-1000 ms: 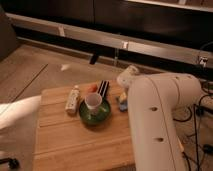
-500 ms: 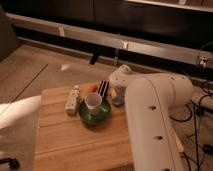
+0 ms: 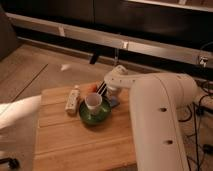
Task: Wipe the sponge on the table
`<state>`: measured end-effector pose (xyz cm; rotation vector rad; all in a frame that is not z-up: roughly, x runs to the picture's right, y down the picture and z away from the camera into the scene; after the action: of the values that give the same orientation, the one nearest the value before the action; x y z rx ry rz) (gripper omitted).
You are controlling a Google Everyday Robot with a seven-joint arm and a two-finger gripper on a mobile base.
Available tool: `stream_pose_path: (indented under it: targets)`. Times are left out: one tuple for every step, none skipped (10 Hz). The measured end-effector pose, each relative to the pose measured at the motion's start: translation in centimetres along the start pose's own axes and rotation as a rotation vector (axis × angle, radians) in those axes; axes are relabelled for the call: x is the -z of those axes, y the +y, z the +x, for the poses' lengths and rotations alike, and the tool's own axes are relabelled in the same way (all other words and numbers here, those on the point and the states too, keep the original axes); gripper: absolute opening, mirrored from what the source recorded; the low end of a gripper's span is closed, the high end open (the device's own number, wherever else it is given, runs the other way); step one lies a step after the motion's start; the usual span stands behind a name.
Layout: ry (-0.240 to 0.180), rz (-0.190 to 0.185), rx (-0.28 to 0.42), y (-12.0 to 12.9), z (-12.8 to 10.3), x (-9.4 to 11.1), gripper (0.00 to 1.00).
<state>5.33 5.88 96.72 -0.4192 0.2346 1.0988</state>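
Hanging just right of the green bowl (image 3: 95, 114), the gripper (image 3: 113, 94) has its jaws pressed together, seemingly pinching the sponge (image 3: 114, 103), which lies flat on the desk (image 3: 75, 145) directly beneath them.

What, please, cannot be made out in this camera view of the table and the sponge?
- Gripper, down at the sponge behind the green bowl: the wrist hides whether its shut jaws hold it.
- Sponge: only a blue corner shows, camera view.
- Table: right side hidden by the arm, near edge cut off by the frame.
- Orange thing beside the black striped object: too blurred to identify.
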Motion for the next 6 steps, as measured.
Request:
stream_pose_path:
  targets:
    - [0.005, -0.006, -0.009, 0.2, 0.5, 0.1, 0.0]
    - [0.019, -0.01, -0.031, 0.1, 1.7, 0.3, 0.0]
    - [0.044, -0.003, -0.053, -0.4, 3.3, 0.5, 0.0]
    - [0.065, 0.009, -0.074, -1.2, 4.6, 0.6, 0.0]
    - [0.079, 0.021, -0.087, -1.8, 5.4, 0.7, 0.0]
    - [0.108, 0.052, -0.115, -3.4, 6.9, 1.0, 0.0]
